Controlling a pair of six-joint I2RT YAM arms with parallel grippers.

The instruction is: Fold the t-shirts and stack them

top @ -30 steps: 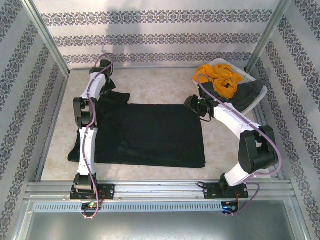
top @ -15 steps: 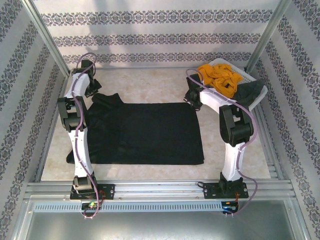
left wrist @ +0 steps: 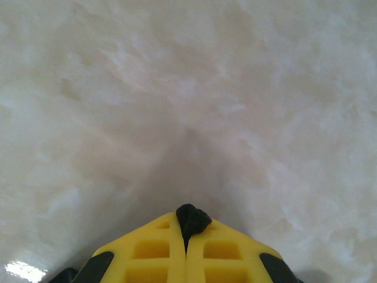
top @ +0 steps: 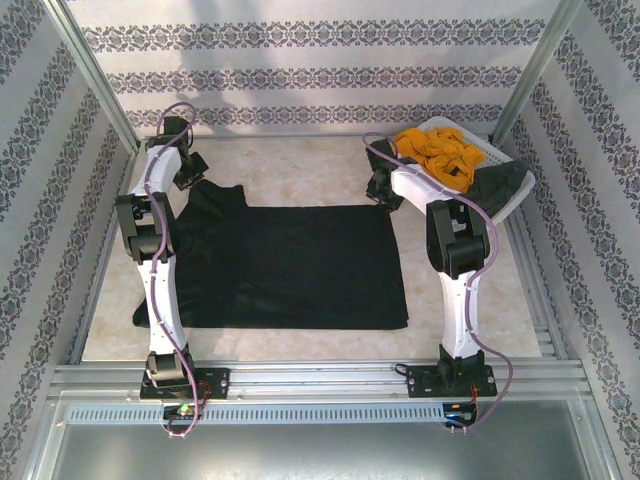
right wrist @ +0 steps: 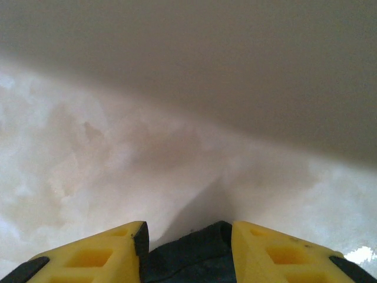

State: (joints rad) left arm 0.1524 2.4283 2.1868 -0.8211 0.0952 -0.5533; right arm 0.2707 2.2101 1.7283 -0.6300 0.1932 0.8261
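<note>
Marbled table [top: 300, 165] w/ black tee [top: 300, 270] flat, basket [top: 495, 152] far-R corner.

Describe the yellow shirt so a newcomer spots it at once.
At the table's far right corner sits a white slatted basket. The mustard-yellow t-shirt lies crumpled in it. It is the only bright cloth; the dark grey t-shirt beside it spills over the basket's edge.

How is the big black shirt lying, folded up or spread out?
Spread out. The black shirt lies as one wide flat sheet on the table; only its far left corner is bunched.
</note>
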